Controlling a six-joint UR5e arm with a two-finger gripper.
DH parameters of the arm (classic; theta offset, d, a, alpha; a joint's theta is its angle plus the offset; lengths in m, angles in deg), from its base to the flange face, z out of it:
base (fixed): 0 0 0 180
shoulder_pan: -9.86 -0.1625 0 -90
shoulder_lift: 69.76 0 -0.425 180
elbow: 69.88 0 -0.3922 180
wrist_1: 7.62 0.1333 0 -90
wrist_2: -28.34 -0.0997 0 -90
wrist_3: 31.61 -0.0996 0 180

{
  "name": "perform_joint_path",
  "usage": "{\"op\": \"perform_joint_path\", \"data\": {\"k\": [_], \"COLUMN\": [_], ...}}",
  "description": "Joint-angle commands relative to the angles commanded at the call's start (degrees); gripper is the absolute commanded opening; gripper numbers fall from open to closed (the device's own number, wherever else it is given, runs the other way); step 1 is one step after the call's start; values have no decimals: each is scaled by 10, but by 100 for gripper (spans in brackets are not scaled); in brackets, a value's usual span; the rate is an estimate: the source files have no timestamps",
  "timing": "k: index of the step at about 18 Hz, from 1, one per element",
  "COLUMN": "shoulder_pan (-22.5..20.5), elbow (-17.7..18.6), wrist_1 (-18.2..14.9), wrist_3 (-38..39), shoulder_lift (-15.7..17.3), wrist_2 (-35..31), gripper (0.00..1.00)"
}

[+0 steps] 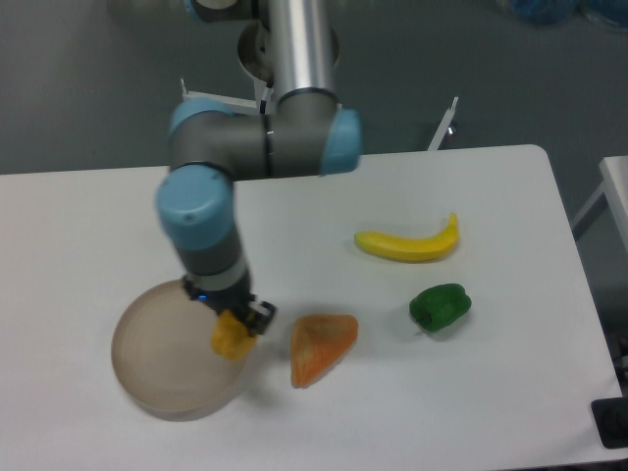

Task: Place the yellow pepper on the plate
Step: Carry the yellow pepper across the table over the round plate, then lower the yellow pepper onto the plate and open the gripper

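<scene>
At the left of the white table [88, 216] the plate [162, 348] is seen, a round beige-grey dish with a low rim, lying flat. Over its right edge the gripper [235, 329] is held, pointing straight down from the arm [201, 231], whose grey and light-blue joints are bent above it. The yellow pepper [231, 339] is clamped between the dark fingers, so the tool is closed on it (only the lower part of the pepper shows below them). The pepper is placed above the plate's right side, inside the rim as seen from this camera; it is held well clear of the plate's surface.

Just right of the plate an orange wedge [321, 345] is laid on the table, near the pepper but apart from it. Further right a banana [407, 243] is found, curved with its ends turned upward, and below it, towards the front edge, a green pepper [440, 306] is set, apart from the banana. Behind the table the arm's white base post [257, 54] is partly visible.
</scene>
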Motion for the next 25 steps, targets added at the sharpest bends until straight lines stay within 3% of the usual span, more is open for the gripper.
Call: {"op": "perform_joint_path", "data": {"k": [9, 22, 24, 25], "shoulder_pan": [35, 41, 42, 42], "elbow": [1, 2, 2, 2], "wrist_1": [7, 7, 7, 7], "wrist_3": [10, 10, 9, 9], "shoulder_lift": [-40, -47, -47, -46], "wrist_2": [-15, -15, -15, -15], "gripper": [53, 53, 58, 66]}}
